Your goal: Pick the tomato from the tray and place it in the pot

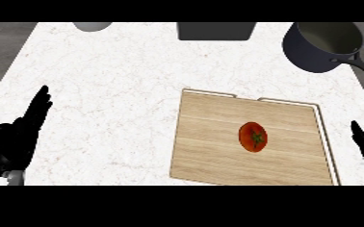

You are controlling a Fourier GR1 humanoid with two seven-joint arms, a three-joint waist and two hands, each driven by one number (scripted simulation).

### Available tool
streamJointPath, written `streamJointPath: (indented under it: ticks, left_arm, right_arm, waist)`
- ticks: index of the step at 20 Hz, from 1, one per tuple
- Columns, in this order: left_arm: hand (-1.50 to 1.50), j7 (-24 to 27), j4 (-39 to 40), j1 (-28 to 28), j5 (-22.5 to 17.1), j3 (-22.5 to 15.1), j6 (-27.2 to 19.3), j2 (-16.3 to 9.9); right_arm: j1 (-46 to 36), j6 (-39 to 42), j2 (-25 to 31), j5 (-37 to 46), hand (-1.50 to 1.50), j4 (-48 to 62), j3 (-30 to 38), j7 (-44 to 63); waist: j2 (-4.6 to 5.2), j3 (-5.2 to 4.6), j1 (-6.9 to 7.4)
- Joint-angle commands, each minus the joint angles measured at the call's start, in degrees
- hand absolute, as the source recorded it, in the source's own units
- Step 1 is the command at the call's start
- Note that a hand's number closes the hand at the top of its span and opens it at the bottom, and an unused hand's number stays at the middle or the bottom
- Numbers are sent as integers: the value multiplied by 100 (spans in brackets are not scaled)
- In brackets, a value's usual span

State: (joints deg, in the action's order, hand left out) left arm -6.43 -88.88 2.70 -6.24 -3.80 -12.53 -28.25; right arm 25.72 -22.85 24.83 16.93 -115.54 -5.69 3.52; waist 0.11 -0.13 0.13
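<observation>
Tomato alone on wooden tray; pot far right. Left hand resting, fingers straight; right hand barely visible, fingers unclear.

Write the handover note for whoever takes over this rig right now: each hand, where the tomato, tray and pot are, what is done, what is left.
Left hand: open, resting at the view's left edge, holding nothing.
Right hand: only fingertips show at the right edge; its state cannot be told.
Tomato: lying on the wooden tray, near its middle, untouched.
Pot: at the counter's far right corner, nothing visible inside.
Done: nothing yet.
Left: grasp the tomato, carry it to the pot, release it inside.
</observation>
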Motion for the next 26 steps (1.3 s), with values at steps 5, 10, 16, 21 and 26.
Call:
streamJointPath:
  ticks: [5, 10, 16, 21, 26]
  left_arm:
    - [0, -151, 140, -284, 128, -82, -24, 143]
    - [0, -296, -29, -222, 174, -89, -25, 193]
    - [0, -212, 173, -413, 419, 55, 11, 339]
    - [0, -63, 137, -153, 294, 352, 426, 274]
    - [0, 55, 230, -95, 603, 347, 363, 619]
  right_arm:
    - [-696, 1711, 1050, 562, -150, -367, -644, 2523]
    - [-1937, 2748, 973, 102, -150, -234, -998, 4054]
    - [-3057, 3567, 542, -438, -150, 66, -909, 4873]
    - [-3535, 3716, -8, 186, -150, 1077, -1243, 4876]
    - [-3224, 3575, -466, 891, -150, 937, -1544, 5094]
  waist:
    - [34, -10, 86]
    - [14, 4, 124]
    - [-6, 11, 14]
    - [-8, 13, 26]
    - [-13, 13, -8]
